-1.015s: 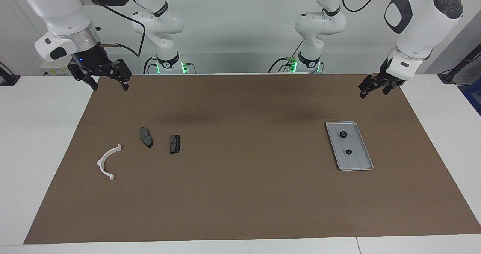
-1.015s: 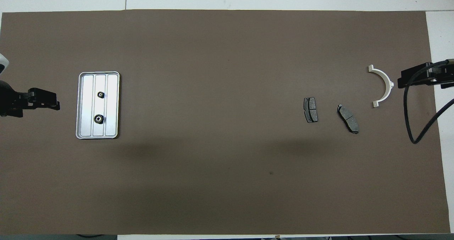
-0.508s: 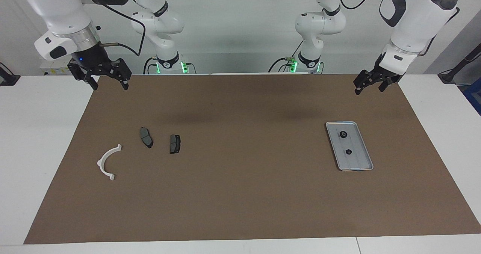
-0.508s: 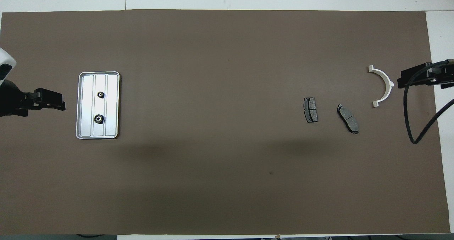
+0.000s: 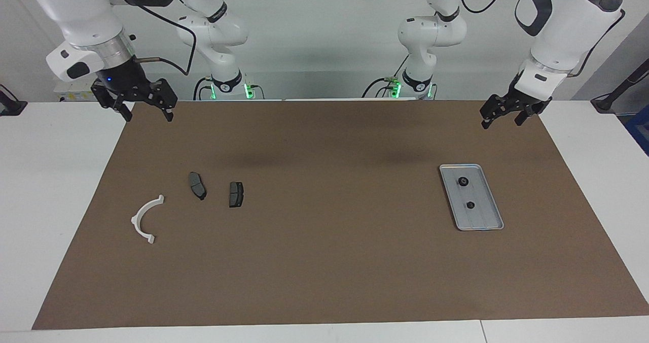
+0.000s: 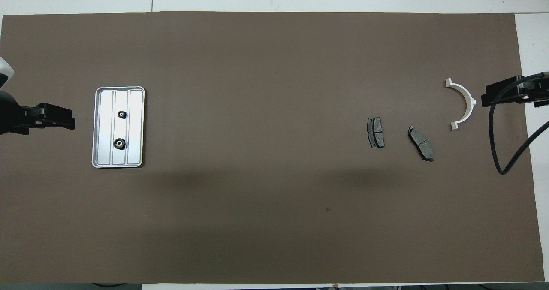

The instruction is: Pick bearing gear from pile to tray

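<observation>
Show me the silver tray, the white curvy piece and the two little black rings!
tray [image 6: 135, 127]: overhead view, bare floor.
white half-ring bracket [image 6: 466, 101]: overhead view, middle of its arc.
black rings [image 6: 119, 143]: overhead view, the ring nearer the robots.

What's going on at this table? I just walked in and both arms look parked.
Nothing is being handled right now. Two small black bearing gears already lie in the tray at the left arm's end. The left gripper hangs open over the brown mat's short edge near the tray; the right gripper hangs open and empty at the opposite short edge. A white bracket and two dark plates remain on the mat.
</observation>
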Robot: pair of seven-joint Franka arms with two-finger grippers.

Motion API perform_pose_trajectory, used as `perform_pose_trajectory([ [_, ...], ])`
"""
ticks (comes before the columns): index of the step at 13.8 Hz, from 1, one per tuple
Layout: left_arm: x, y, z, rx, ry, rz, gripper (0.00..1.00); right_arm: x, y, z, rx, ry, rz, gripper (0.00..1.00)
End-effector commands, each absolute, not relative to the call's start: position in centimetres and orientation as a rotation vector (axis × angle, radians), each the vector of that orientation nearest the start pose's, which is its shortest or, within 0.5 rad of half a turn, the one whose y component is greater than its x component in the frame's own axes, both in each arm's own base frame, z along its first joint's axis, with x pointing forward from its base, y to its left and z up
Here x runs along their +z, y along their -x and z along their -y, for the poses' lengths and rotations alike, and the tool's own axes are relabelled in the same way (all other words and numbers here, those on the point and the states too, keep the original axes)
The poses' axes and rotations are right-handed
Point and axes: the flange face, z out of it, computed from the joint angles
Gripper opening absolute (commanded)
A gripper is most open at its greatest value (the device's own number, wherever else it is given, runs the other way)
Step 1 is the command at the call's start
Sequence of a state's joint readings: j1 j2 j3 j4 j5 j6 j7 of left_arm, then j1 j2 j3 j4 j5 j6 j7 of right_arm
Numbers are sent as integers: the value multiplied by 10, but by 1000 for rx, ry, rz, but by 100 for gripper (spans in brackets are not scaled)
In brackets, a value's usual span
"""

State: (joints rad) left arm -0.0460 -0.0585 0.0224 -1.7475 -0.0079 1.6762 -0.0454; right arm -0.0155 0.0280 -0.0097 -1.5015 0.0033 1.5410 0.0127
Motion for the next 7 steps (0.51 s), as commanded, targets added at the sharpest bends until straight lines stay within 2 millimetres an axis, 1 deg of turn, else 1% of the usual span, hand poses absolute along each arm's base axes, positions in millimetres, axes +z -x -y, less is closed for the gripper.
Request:
perform_pose_trajectory([
  [1,589,-546,13,8,3153,2,100,639,-554,15,-41,3128,-24,100],
  [3,592,-545,18,1,3157,-10,100,639,-554,15,-41,3128,-26,100],
  [7,592,-545,17,1,3154,-11,100,638,-554,16,-39,3128,-28,100],
])
